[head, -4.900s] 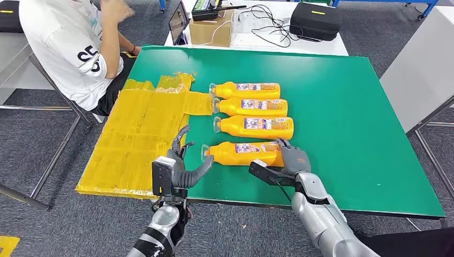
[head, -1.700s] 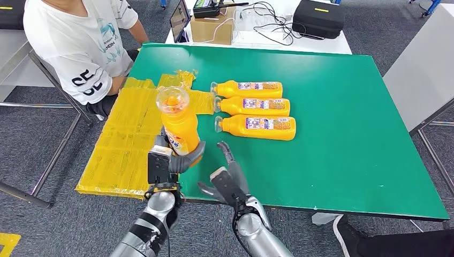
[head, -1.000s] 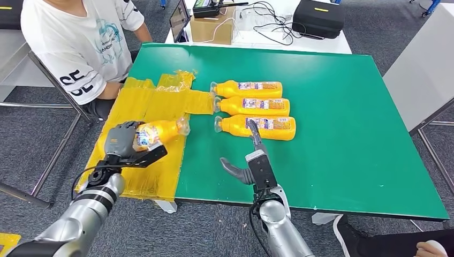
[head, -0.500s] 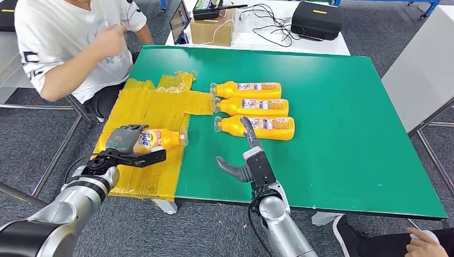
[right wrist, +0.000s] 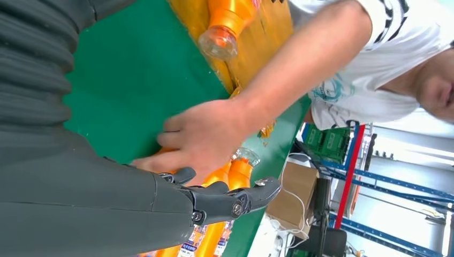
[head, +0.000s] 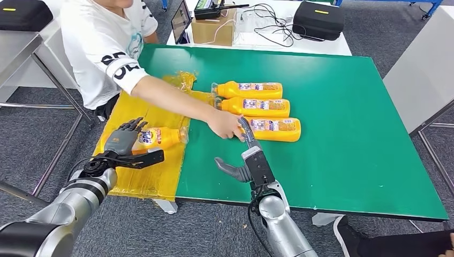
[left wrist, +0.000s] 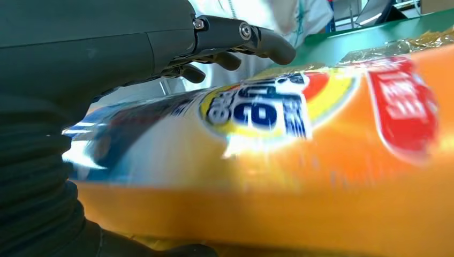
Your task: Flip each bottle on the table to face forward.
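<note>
My left hand (head: 122, 141) is open at a glossy orange plastic bottle (head: 159, 137) lying on the crinkled yellow plastic sheet (head: 155, 115), cap toward 3 o'clock. Left wrist view shows its blue-and-yellow label (left wrist: 257, 110) facing up. My right hand (head: 247, 155) hovers with fingers spread, holding nothing. At its 12 o'clock, a person's hand (head: 225, 125) covers the neck of the nearest of three orange bottles (head: 256, 103) on the green table (head: 353, 134).

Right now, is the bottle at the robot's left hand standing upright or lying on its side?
Lying on its side. The bottle rests flat on the yellow sheet, cap toward the green table, with the left hand at its base.
</note>
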`<control>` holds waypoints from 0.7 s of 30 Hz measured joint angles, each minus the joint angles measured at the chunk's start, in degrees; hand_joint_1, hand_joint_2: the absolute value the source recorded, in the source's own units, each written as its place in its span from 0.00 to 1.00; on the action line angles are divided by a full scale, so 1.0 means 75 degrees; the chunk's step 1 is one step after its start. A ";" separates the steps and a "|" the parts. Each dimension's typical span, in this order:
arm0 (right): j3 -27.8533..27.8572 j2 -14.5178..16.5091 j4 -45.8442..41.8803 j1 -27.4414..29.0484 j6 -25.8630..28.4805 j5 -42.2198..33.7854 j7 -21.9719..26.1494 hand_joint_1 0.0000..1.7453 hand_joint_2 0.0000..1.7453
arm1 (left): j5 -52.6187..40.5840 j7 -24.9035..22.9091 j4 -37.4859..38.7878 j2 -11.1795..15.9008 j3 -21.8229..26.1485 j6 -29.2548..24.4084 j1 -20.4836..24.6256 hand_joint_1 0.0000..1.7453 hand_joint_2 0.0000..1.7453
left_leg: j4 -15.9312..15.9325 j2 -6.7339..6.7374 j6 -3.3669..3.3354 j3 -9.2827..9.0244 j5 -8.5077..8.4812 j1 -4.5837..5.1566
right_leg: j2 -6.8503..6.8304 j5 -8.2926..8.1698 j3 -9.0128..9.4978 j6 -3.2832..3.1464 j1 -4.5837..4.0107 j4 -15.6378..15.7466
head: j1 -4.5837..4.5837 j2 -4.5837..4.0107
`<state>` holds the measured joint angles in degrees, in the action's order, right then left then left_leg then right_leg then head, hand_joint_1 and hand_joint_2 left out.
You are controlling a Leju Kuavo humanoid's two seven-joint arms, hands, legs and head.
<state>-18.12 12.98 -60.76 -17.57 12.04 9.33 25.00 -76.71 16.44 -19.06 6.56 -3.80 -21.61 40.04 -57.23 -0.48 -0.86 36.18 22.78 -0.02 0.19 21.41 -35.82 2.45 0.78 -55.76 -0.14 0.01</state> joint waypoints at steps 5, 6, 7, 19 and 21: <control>0.0000 0.0000 0.0035 -0.0038 -0.0007 0.0000 -0.0022 0.00 1.00 | 0.0104 0.0136 0.0000 0.0005 0.0066 -0.0040 -0.0022 0.00 1.00 | 0.0000 0.0000 -0.0001 0.0003 0.0001 0.0002 | 0.0000 0.0001 -0.0001 0.0000 0.0001 0.0001 | 0.0000 -0.0001; 0.0000 0.0000 0.0046 -0.0045 -0.0008 0.0001 -0.0023 0.00 1.00 | 0.0247 0.0307 -0.0001 0.0004 0.0112 -0.0090 -0.0045 0.00 1.00 | 0.0000 0.0001 -0.0001 0.0003 0.0001 0.0002 | 0.0001 0.0001 -0.0002 0.0000 0.0001 0.0001 | 0.0000 -0.0001; 0.0001 -0.0001 0.0063 -0.0055 -0.0009 0.0004 -0.0025 0.00 1.00 | 0.0484 0.0588 -0.0007 -0.0001 0.0186 -0.0164 -0.0086 0.00 1.00 | 0.0000 0.0003 -0.0001 0.0003 0.0002 0.0002 | 0.0001 0.0001 -0.0004 0.0000 0.0001 0.0001 | -0.0001 0.0000; -0.0007 -0.0168 0.0534 -0.0300 0.0653 0.1166 -0.0352 0.00 1.00 | 0.6966 0.3148 -0.2098 -0.0653 0.0818 0.1844 -0.1553 0.00 1.00 | -0.0003 0.0000 -0.0003 0.0022 0.0004 0.0006 | 0.0000 0.0001 -0.0023 0.0002 0.0004 0.0007 | 0.0000 0.0000; -0.0038 -0.0245 0.0630 -0.0357 0.0847 0.1647 -0.0651 0.00 1.00 | 0.7432 0.3148 -0.2372 -0.0804 0.0790 0.2349 -0.1701 0.00 1.00 | -0.0004 -0.0001 -0.0004 0.0025 0.0004 0.0007 | -0.0001 0.0001 -0.0024 0.0003 0.0004 0.0008 | 0.0000 -0.0001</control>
<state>-18.40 11.15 -56.03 -20.24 18.39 21.69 20.12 -20.97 40.05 -36.85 0.53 2.13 -3.98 27.28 -57.26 -0.49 -0.89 36.37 22.81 0.04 0.18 21.42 -36.00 2.48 0.81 -55.70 -0.14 0.00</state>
